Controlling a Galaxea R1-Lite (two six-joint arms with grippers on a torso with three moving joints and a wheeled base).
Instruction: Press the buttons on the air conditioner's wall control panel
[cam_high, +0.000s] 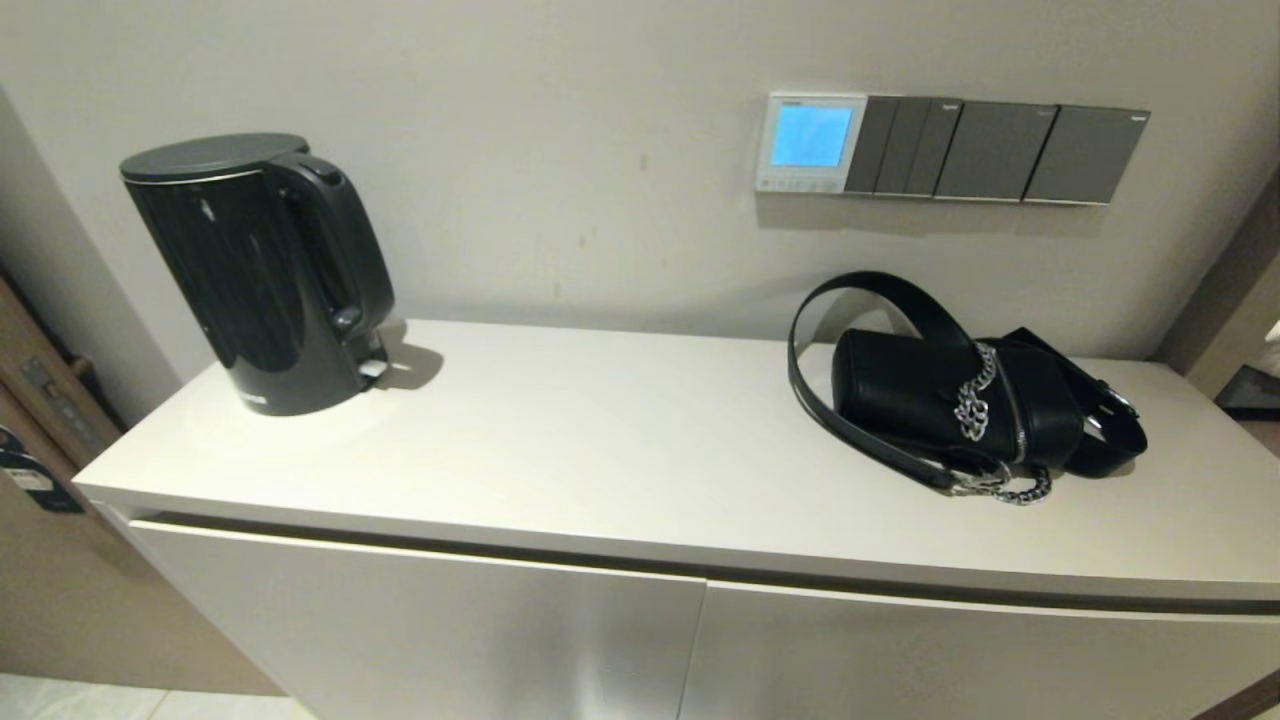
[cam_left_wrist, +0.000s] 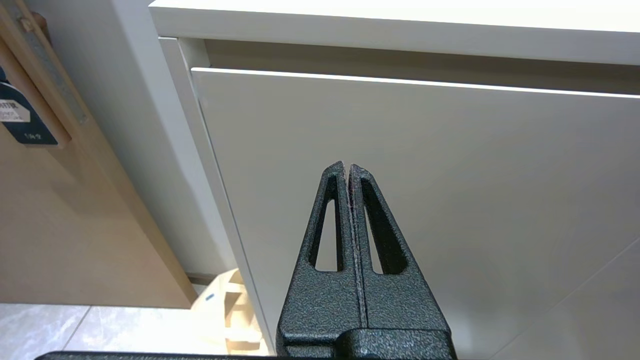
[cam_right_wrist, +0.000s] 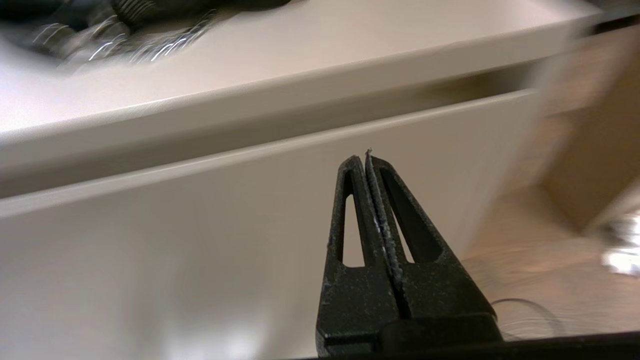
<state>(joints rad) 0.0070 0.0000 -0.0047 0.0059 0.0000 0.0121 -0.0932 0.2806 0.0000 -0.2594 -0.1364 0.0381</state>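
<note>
Below the cabinet top, the left gripper (cam_left_wrist: 347, 167) and right gripper (cam_right_wrist: 364, 159) hang closed; the buttons (cam_high: 798, 184) remain unpressed.

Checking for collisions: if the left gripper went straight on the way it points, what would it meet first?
Most likely the white cabinet door: the left gripper, fingers shut, points straight at it, below the countertop.

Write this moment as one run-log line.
left gripper: shut, low before cabinet door | right gripper: shut, low | wall control panel: screen lit | buttons: untouched
</note>
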